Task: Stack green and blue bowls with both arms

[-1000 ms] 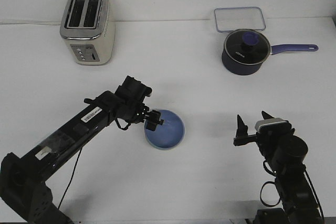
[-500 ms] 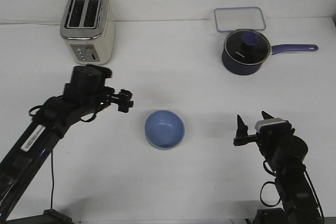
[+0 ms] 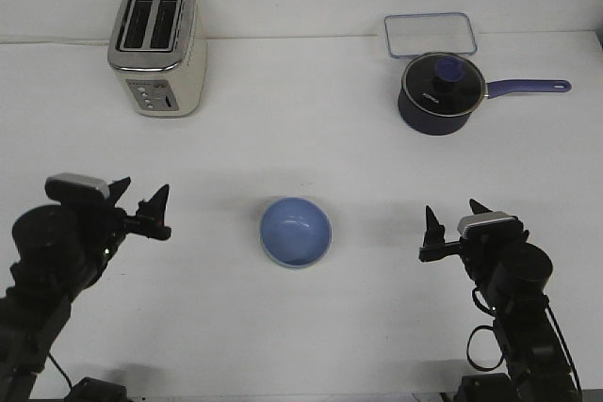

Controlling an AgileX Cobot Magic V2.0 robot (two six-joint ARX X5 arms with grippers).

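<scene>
Front view shows the blue bowl (image 3: 296, 232) standing upright on the white table (image 3: 311, 138), between the two grippers and apart from both. A thin paler rim shows around its lower edge, so the green bowl is probably below it and the stack seems done, but its color there is too faint to be sure. The left gripper (image 3: 139, 204) is to the left of the bowl, its two pointed fingers spread and holding nothing; the bowl lies to its right, well clear of the fingertips. The right gripper (image 3: 452, 225) is on the other side, also with spread fingers and empty, with the bowl to its left. I judge both arms stand back like this so the bowl stays free and is not knocked. The toaster (image 3: 156, 48) is far beyond the left gripper, and the saucepan (image 3: 440, 91) with the dark lid (image 3: 430, 34) far beyond the right one.
</scene>
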